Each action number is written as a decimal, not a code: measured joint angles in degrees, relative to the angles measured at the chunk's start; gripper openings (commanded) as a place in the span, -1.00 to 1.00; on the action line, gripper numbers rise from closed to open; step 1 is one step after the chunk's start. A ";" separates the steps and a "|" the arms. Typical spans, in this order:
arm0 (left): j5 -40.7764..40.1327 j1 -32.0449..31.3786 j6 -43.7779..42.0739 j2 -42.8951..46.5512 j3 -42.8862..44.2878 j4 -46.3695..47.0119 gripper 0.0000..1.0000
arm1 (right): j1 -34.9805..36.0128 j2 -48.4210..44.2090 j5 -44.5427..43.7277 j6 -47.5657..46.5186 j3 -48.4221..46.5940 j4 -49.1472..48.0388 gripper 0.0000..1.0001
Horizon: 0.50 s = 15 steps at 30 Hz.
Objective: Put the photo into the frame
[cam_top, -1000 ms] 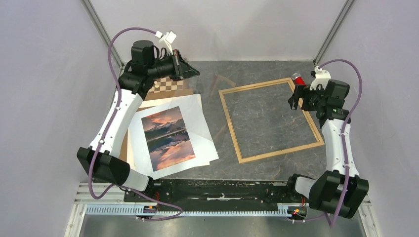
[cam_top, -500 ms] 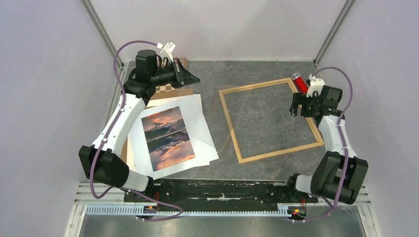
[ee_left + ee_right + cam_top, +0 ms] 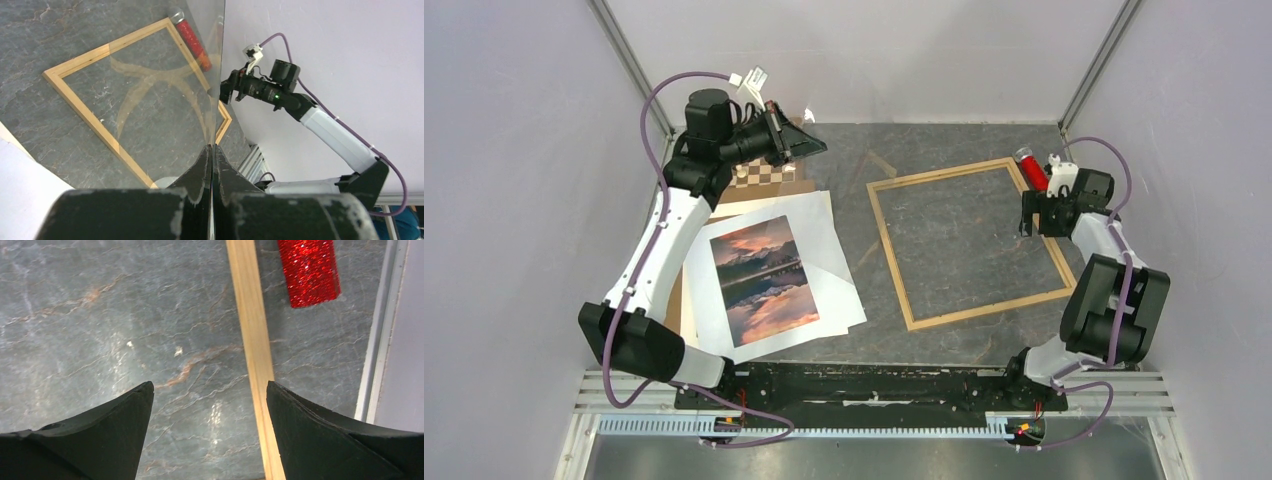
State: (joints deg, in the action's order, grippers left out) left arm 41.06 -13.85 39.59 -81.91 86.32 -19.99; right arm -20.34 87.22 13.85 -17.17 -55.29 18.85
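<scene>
While the photo (image 3: 762, 279) lies on white sheets (image 3: 834, 250) left of the frame (image 3: 887, 230), long axis near-far, sky end far | my left fingers (image 3: 197, 175) clamp a clear pane (image 3: 150, 75) | my right fingers (image 3: 90, 440) apart, drawn back since

Left arm (image 3: 659, 245) hides most of the chessboard (image 3: 766, 174); right wrist view crops the frame (image 3: 252, 340).

Pale lilac walls (image 3: 514, 200), grey marbled tabletop (image 3: 944, 145), aluminium corner posts (image 3: 631, 62), even light
</scene>
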 measured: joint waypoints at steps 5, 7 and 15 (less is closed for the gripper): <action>0.15 0.00 1.57 0.00 1.99 0.52 -0.95 | -1.25 4.81 -0.48 -1.31 -3.50 -0.55 0.69; 0.63 0.00 1.99 0.00 2.89 0.85 -0.95 | -1.70 6.43 -0.63 -1.90 -4.63 -0.74 0.66; 1.79 0.00 4.63 0.00 4.07 2.75 -0.95 | -3.32 11.74 -0.57 -4.13 -6.54 -0.85 0.39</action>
State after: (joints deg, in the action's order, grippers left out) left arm 42.85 -13.85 44.23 -81.91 90.39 -17.23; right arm -23.66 98.96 13.28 -21.30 -61.82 18.00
